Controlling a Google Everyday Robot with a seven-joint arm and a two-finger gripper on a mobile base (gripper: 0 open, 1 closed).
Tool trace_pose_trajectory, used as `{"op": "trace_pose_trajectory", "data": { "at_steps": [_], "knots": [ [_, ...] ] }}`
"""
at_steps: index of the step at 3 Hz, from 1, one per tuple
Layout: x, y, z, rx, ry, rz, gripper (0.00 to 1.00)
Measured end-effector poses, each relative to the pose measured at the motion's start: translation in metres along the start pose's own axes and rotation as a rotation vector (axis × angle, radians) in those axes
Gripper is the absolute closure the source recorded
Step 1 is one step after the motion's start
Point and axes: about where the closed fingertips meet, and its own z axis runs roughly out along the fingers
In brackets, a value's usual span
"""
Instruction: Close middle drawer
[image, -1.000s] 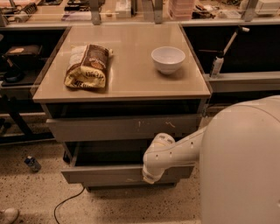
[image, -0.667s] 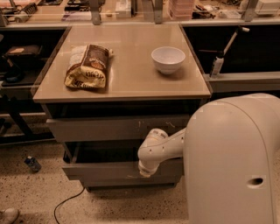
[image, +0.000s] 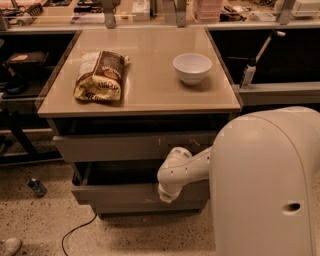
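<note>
My gripper (image: 166, 194) sits against the middle drawer (image: 115, 196) front, right of centre; whether it is open or closed I cannot tell. The drawer juts out, not yet shut. Pushing off-centre could skew and jam it; a hard shove might rattle the bowl (image: 192, 67).

My white jointed arm (image: 196, 166) reaches out sideways from my big rounded white body shell (image: 265, 175). It bends at a bulbous white elbow joint (image: 173, 169) and turns downward. My gripper (image: 165, 196) sits at that low end, just under the elbow, well below shoulder height.
</note>
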Motion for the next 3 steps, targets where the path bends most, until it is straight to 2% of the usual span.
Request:
{"op": "trace_pose_trajectory", "data": {
  "at_steps": [3],
  "knots": [
    [0.0, 0.0, 0.0001, 0.0, 0.0, 0.0, 0.11]
  ]
}}
